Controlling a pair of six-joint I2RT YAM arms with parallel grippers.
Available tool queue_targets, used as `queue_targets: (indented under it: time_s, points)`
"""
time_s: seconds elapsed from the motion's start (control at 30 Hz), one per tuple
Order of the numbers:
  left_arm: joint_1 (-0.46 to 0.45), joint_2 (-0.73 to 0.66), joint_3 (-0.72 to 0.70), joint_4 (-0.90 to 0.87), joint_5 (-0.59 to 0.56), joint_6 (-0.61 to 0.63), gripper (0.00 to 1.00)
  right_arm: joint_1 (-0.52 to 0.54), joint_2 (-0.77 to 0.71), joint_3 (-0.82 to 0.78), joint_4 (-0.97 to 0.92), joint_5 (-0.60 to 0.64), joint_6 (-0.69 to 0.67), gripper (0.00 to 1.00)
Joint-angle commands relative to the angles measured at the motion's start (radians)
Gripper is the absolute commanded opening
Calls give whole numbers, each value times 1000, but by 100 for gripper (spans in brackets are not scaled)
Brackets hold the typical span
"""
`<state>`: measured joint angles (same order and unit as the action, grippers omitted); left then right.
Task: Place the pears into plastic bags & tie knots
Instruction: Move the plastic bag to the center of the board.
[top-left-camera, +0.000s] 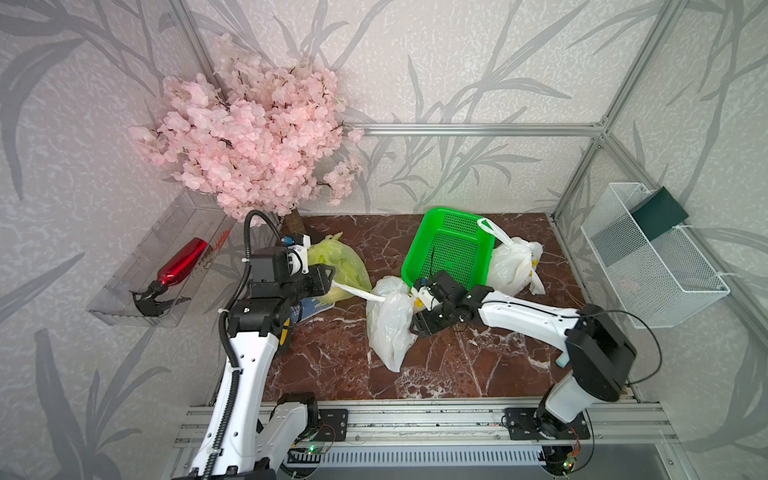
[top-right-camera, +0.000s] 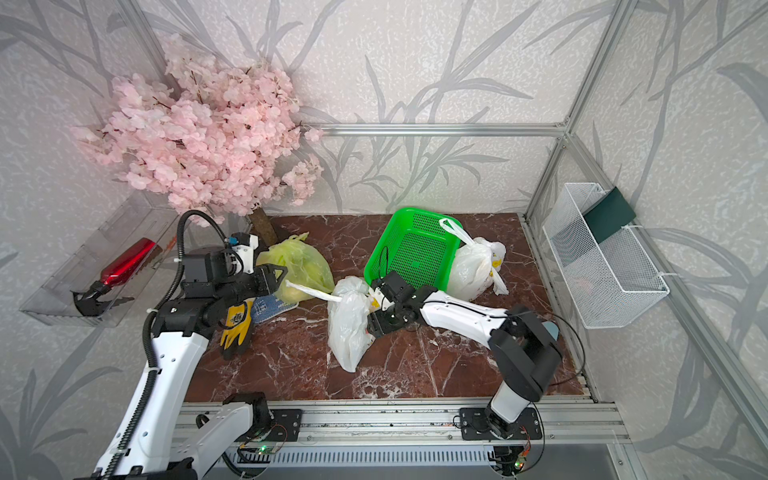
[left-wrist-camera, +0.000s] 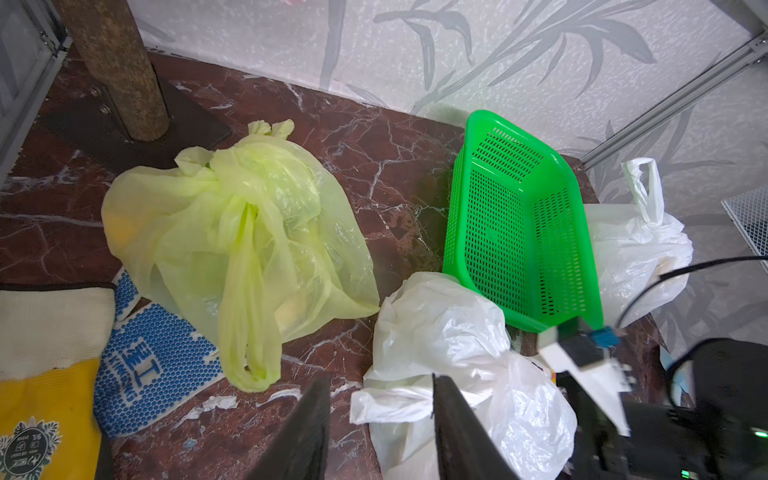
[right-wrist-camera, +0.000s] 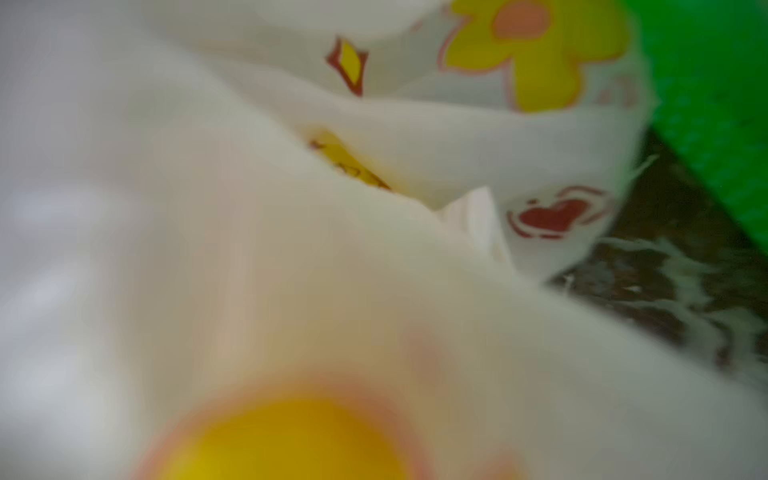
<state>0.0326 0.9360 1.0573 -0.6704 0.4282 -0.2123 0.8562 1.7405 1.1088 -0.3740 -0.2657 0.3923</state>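
Three plastic bags lie on the marble table. A yellow-green bag (top-left-camera: 340, 266) (left-wrist-camera: 232, 232) is tied with a knot (left-wrist-camera: 216, 166) at its top. The middle white bag (top-left-camera: 388, 328) (top-right-camera: 349, 328) has a twisted handle strip (top-left-camera: 357, 291) running from its knot (top-left-camera: 384, 297) toward my left gripper (top-left-camera: 330, 279) (left-wrist-camera: 379, 378). That gripper is open, and the strip's free end (left-wrist-camera: 390, 405) lies between its fingers. My right gripper (top-left-camera: 417, 326) is pressed against this bag's flower print (right-wrist-camera: 415, 124), with its fingers hidden. A far white bag (top-left-camera: 513, 264) leans on the basket. No pears show plainly.
An empty green perforated basket (top-left-camera: 451, 249) (left-wrist-camera: 519, 224) stands tilted between the white bags. A yellow glove (top-right-camera: 237, 326) and a blue-dotted glove (left-wrist-camera: 153, 365) lie at the left. The blossom tree's trunk (left-wrist-camera: 116, 66) rises at the back left. A wire basket (top-left-camera: 652, 257) hangs on the right wall.
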Motion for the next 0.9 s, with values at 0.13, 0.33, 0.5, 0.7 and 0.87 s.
queue_targets:
  time_s: [0.13, 0.33, 0.5, 0.7, 0.87]
  points:
    - [-64, -28, -16, 25, 28, -25, 42, 142, 343, 417, 29, -63, 21, 72]
    - [-108, -37, -14, 39, 11, -19, 43, 159, 367, 622, -169, -39, -76, 74]
    - [-121, -56, -29, 64, 14, -21, 43, 106, 118, 472, -227, -84, -148, 77]
    - [-219, -100, -112, 206, -64, -8, 44, -21, -302, 86, -70, 67, -215, 80]
    - [-360, -149, -391, 628, -446, 128, 56, -127, -722, -401, 383, 428, -317, 87]
